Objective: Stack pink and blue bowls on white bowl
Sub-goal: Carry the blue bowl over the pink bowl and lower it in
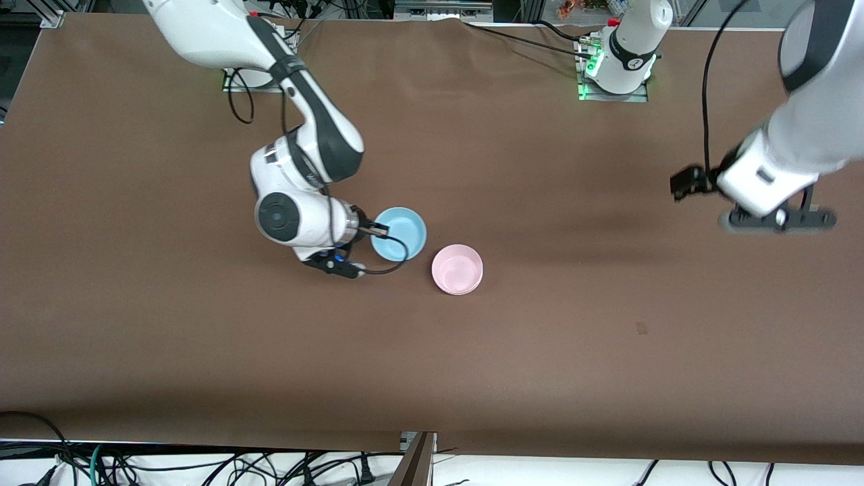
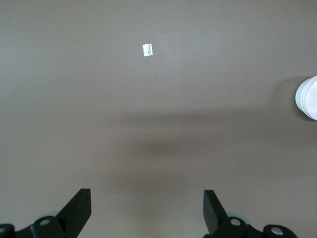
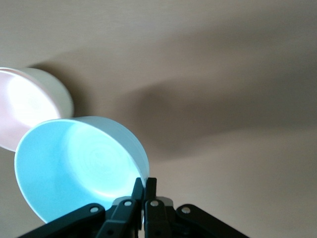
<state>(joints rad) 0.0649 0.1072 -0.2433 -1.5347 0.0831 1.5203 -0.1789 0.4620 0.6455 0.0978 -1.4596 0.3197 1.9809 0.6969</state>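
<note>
My right gripper point(image 1: 378, 229) is shut on the rim of the light blue bowl point(image 1: 399, 233) and holds it tilted well above the table. In the right wrist view the fingers point(image 3: 146, 183) pinch the blue bowl's wall point(image 3: 79, 168). The pink bowl point(image 1: 457, 268) sits beside the blue bowl, toward the left arm's end and nearer to the front camera. It rests inside the white bowl point(image 3: 62, 99), of which only the outer wall shows. The stack shows at the edge of the left wrist view point(image 2: 308, 97). My left gripper point(image 1: 776, 219) is open and empty over bare table; its open fingers frame bare table in its own view point(image 2: 146, 198).
A small white label point(image 2: 147, 49) lies on the brown table cover and shows as a faint mark in the front view point(image 1: 641, 329). Cables point(image 1: 202, 466) hang below the table's front edge. The arm bases stand along the back edge.
</note>
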